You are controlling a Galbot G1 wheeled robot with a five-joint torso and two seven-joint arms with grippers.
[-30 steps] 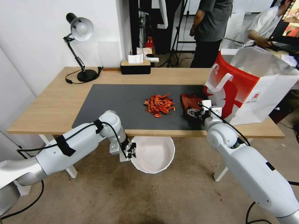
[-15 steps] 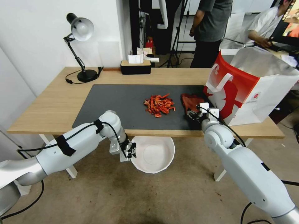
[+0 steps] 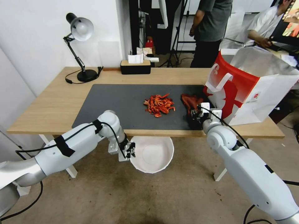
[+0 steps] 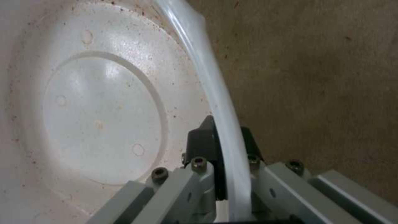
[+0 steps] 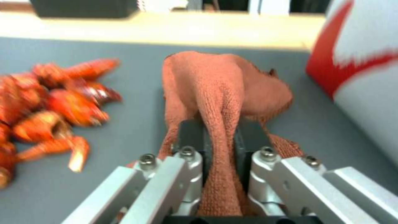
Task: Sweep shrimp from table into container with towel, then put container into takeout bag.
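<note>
Head view: the long light-wood worktop (image 3: pixel 56 102) carries a dark grey mat (image 3: pixel 124 102), seen from its near long edge.
Far left corner: a black desk lamp (image 3: pixel 79 46) stands on the wood beside the mat.
Far edge, middle: a black tissue box (image 3: pixel 135 67) sits behind the mat.
Left tool (image 3: pixel 130 150): held below the near edge of the worktop, off the surface, clamped on the rim of the container (image 3: pixel 151 154).
Left wrist view: the black pads (image 4: pixel 201 143) pinch the thin white wall of the container (image 4: pixel 104 102), one inside and one outside; its inner surface is speckled with small reddish marks.
Container: a round white bowl, mouth up, hanging under the near edge, roughly below the middle of the mat.
Shrimp (image 3: pixel 158 105): a loose orange-red heap on the mat, about midway along it, apart from the towel.
Towel (image 3: pixel 190 102): rust-red cloth on the mat toward its right end, between the heap and the bag.
Right tool (image 3: pixel 196 113): over the mat near the near edge, closing on the towel.
Right wrist view: a fold of the towel (image 5: pixel 226 93) is between the fingers (image 5: pixel 190 137), the rest bunched up ahead; the shrimp (image 5: pixel 54 105) lie beside it on the mat.
Takeout bag (image 3: pixel 249 87): red and white, upright and open at the right end of the worktop, foil lining showing, just beside the towel.
</note>
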